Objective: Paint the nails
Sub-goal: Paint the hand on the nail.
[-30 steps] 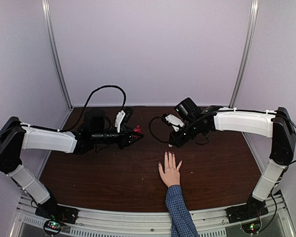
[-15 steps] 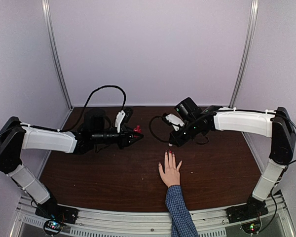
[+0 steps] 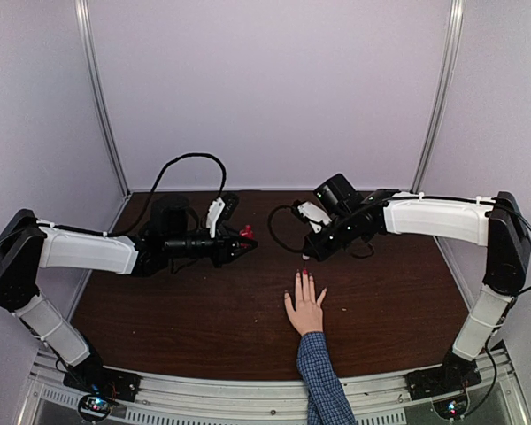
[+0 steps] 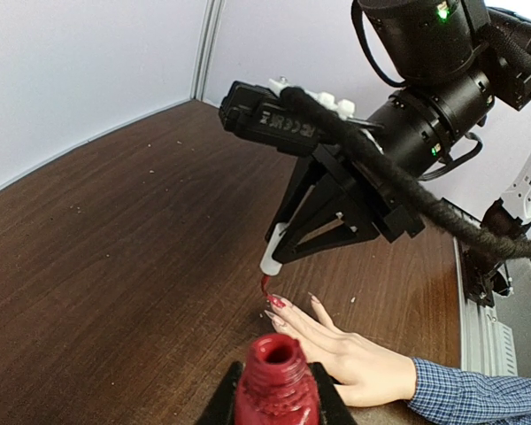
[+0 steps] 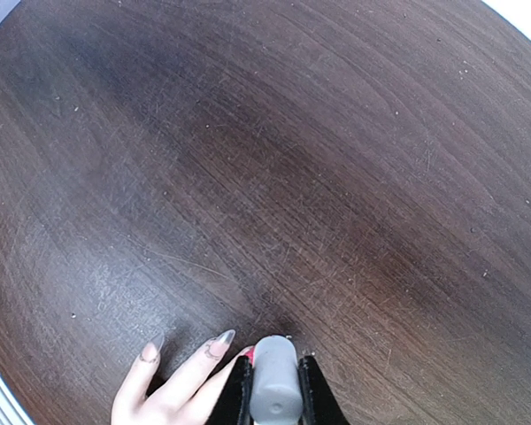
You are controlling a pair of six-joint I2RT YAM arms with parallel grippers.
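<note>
R gripper (image 4: 279, 252) clamped on white brush cap (image 4: 273, 251), red tip over dark-red nails (image 4: 275, 302) of hand (image 4: 354, 359). L gripper (image 4: 274, 398) clamped on open red polish bottle (image 4: 274, 381).

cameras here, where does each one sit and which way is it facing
Top external: above and behind the bases, looking down at the table; both arms show.
Left wrist: on the left gripper, facing the right gripper; holds an open polish bottle.
Right wrist: looks down along the brush cap.
All share the hand.
</note>
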